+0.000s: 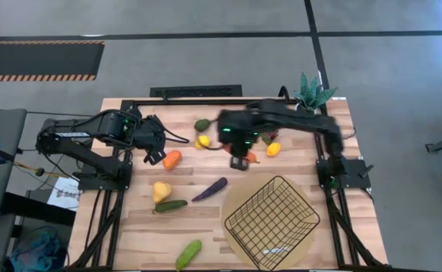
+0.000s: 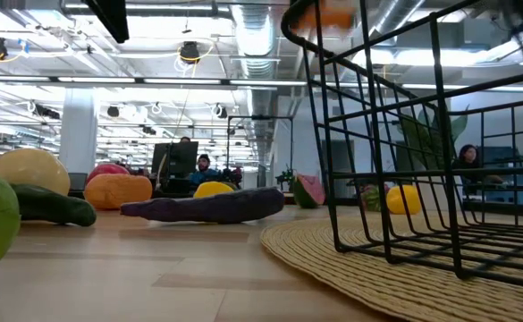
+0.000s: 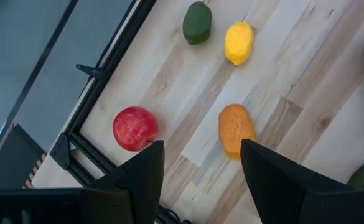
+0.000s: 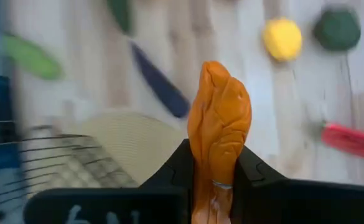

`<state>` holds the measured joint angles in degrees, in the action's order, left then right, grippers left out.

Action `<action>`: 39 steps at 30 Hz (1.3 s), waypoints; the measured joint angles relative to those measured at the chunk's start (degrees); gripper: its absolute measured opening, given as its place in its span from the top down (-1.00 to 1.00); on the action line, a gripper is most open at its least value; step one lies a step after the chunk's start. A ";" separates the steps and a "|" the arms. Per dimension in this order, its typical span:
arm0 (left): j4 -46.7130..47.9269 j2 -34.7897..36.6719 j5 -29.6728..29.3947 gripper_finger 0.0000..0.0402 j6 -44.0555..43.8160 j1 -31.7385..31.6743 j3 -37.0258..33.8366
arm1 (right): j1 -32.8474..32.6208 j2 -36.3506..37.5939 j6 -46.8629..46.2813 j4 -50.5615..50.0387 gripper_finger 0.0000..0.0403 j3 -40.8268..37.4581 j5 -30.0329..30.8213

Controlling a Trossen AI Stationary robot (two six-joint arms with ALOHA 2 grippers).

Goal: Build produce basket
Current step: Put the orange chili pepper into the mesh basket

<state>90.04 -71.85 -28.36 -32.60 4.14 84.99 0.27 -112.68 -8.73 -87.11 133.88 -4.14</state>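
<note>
Right gripper (image 4: pixel 216 177) above the worktop (image 1: pixel 205 219) middle, just beyond the basket's far corner, jaws clamped on a carrot (image 4: pixel 218 134) that stands up between them. In the high view, same gripper (image 1: pixel 239 161) blurred, carrot a small orange bit beside it.

Left gripper (image 3: pixel 200 165) over the worktop's left part, jaws about half apart, nothing between them. Below it in the left wrist view: orange (image 3: pixel 234 129) and apple (image 3: pixel 134 127) on the wood, lemon (image 3: pixel 238 42) and avocado (image 3: pixel 197 22) farther off.

Basket (image 1: pixel 272 221) on a round tan mat (image 1: pixel 239 200) at the near right, tilted, corner toward the middle. Nothing lies inside.

Rest of the produce spread on the bare wood, outside the basket:
- orange (image 1: pixel 172 159) just beside the left gripper;
- avocado (image 1: pixel 202 125) and lemon (image 1: pixel 202 140) near the far middle;
- second lemon (image 1: pixel 273 149) close to the right arm;
- pear (image 1: pixel 161 190), dark cucumber (image 1: pixel 171 205) touching or just beside it;
- aubergine (image 1: pixel 209 189) between pear and basket;
- lighter cucumber (image 1: pixel 188 254) at the near edge.

Potted plant (image 1: pixel 311 92) at the far right corner.

Low view: basket mesh (image 2: pixel 422 152) filling the right, aubergine (image 2: pixel 203 207) lying in front of the orange (image 2: pixel 118 190); a person seated far behind.
</note>
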 joint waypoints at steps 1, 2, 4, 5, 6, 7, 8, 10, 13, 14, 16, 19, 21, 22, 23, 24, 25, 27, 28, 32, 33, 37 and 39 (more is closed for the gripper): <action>-0.10 -0.02 0.02 0.01 0.22 0.00 0.00 | -1.06 2.53 -2.33 -0.99 0.72 -0.47 -0.82; -0.07 -0.02 0.04 0.01 0.49 0.00 0.00 | -2.52 4.01 -5.26 -2.63 0.72 -0.55 -0.74; -0.02 0.00 0.02 0.01 0.78 0.00 0.04 | -5.80 6.37 -11.04 -2.97 0.72 -0.57 1.12; -0.16 -0.07 0.03 0.01 1.00 0.00 0.04 | -7.52 7.67 -13.85 -2.86 0.72 -0.71 1.24; -0.28 -0.09 0.07 0.01 1.50 0.00 0.04 | -9.37 8.81 -16.42 -2.08 0.72 -0.71 1.64; -0.47 -0.09 0.22 0.01 1.75 0.00 0.04 | -11.40 9.98 -19.13 -1.29 0.72 -0.62 2.44; -0.64 -0.09 0.50 0.01 1.80 -0.02 0.04 | -13.46 11.10 -21.94 -0.77 0.72 -0.54 3.35; -0.94 -0.15 0.70 0.01 1.95 0.00 0.04 | -17.67 12.14 -28.05 -1.60 0.72 -0.46 6.35; -1.04 -0.13 1.19 0.01 1.80 0.00 0.04 | -23.63 11.05 -37.83 -2.83 0.72 -0.55 11.33; -1.03 -0.13 1.53 0.01 1.57 0.00 0.04 | -25.49 10.38 -40.60 -2.84 0.72 -0.60 12.81; -1.05 -0.13 2.82 0.01 1.08 0.00 0.04 | -28.91 8.83 -46.47 -2.89 0.72 -0.63 15.56; -1.05 -0.13 4.24 0.01 -0.09 0.00 0.04 | -33.07 4.86 -54.11 -2.98 0.72 -0.56 16.33; -1.03 -0.13 5.03 0.01 -0.83 0.00 0.04 | -35.10 1.45 -58.31 -2.93 0.72 -0.61 16.32; -1.06 -0.13 5.41 0.01 -0.90 0.00 0.04 | -35.78 -0.14 -60.15 -3.03 0.72 -0.63 16.15; -1.07 -0.13 5.54 0.01 -0.88 0.00 0.04 | -36.61 -1.67 -61.59 -3.00 0.72 -0.63 15.59; -1.05 -0.13 5.55 0.01 -0.89 0.00 0.04 | -37.48 -3.18 -62.57 -2.94 0.72 -0.63 14.74; -1.05 -0.13 5.55 0.01 -0.87 0.00 0.04 | -38.23 -4.69 -63.62 -2.95 0.72 -0.63 14.41; -1.05 -0.13 5.55 0.01 -0.75 0.00 0.03 | -39.17 -7.61 -64.99 -2.92 0.72 -1.28 12.93; -1.05 -0.13 5.55 0.01 -0.60 0.00 0.04 | -39.70 -8.76 -65.23 -2.89 0.72 -2.09 12.24; -1.09 -0.13 5.72 0.01 -0.67 0.00 0.02 | -40.97 -11.00 -66.48 -2.98 0.72 -6.49 10.44; -1.09 -0.13 6.32 0.01 -0.94 0.00 0.02 | -41.08 -11.11 -66.95 -2.91 0.72 -7.59 10.31; -1.18 -0.13 8.75 0.01 -1.11 0.00 0.02 | -41.16 -11.06 -69.20 -2.96 0.72 -11.02 10.54; -1.20 -0.13 9.35 0.01 -1.10 0.00 0.02 | -41.62 -10.01 -69.35 -2.77 0.72 -12.87 11.00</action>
<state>88.84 -71.99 -19.01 -33.70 4.14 85.01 -41.34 -122.69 -78.08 -89.87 121.01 6.86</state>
